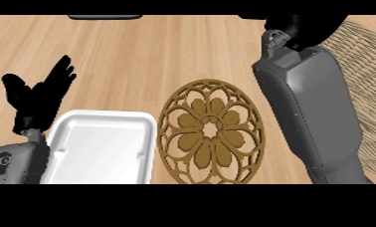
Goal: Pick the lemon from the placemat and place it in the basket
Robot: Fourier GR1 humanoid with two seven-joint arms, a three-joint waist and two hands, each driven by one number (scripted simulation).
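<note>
Nearest my view, the white tray (103,146) lies just left of the brown openwork placemat (211,132). Left of the tray, my left hand (40,96) rests open, fingers straight. My right forearm (312,116) passes right of the placemat toward the woven basket (360,71); my right hand (305,27) is mostly hidden, so I cannot tell its state. I cannot see the lemon.

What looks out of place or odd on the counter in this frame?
Nothing is spilled or damaged. One oddity: the brown placemat lies bare, with no lemon visible anywhere. The right hand is over the woven basket, fingers hidden.
</note>
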